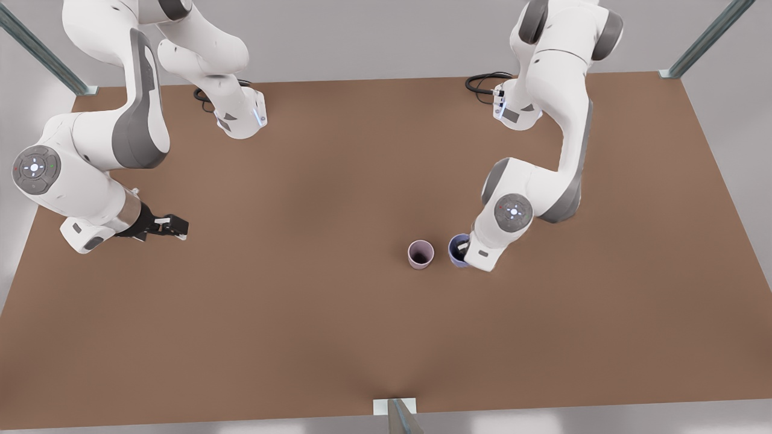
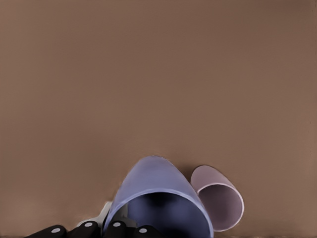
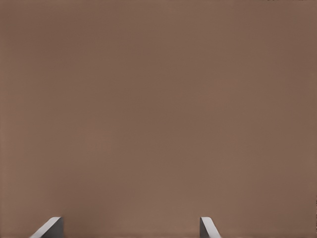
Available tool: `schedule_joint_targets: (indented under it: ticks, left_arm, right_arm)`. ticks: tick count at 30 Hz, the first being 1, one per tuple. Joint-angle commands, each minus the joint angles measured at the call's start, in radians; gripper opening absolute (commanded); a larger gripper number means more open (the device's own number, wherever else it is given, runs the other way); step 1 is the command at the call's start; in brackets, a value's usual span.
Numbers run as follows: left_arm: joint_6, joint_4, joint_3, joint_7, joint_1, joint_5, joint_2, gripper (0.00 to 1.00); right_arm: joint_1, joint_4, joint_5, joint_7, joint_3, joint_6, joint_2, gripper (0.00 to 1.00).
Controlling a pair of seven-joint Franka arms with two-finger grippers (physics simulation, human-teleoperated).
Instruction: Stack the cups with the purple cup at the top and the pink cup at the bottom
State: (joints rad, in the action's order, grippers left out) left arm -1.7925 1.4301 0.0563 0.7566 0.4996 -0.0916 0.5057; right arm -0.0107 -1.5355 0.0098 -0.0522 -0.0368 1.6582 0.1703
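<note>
While beside pink cup (image 1: pixel 421 254), purple cup (image 1: pixel 455 252) held up off the table by left end effector (image 1: pixel 465 247); right end effector (image 1: pixel 182 227) agape, empty.

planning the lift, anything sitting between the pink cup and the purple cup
Nothing: in the front view only a narrow strip of bare table separates pink cup and purple cup.

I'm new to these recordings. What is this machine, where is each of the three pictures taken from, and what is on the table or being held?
These are two white robot arms, each ending in a two-finger gripper, bolted to a brown table. The front view looks down on the whole scene. The other two come from cameras on the arms' wrists.

Of two small handleless cups side by side, only the pink cup stands on the table; the purple cup is held up off it. The left gripper, on the front view's right, is holding the purple cup, with a finger reaching inside it. The right gripper waits open above bare table, holding nothing.
</note>
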Motion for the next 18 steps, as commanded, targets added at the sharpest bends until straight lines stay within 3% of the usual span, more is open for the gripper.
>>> schedule_joint_targets:
  ticks: [1,6,18]
  left_arm:
    - [0.008,-0.014,-0.012,0.026,-0.001,-0.086,0.007,0.21]
    - [0.004,-0.163,-0.065,0.197,-0.001,-0.126,0.112,0.21]
    - [-0.053,-0.114,-0.065,0.23,0.019,-0.151,0.114,0.21]
  right_arm:
    - [0.0,0.0,0.001,0.0,0.0,0.0,0.0,1.0]
    - [0.003,-0.002,0.001,0.0,0.0,0.0,0.0,1.0]
    - [0.006,-0.002,0.001,0.0,0.0,-0.009,0.0,1.0]
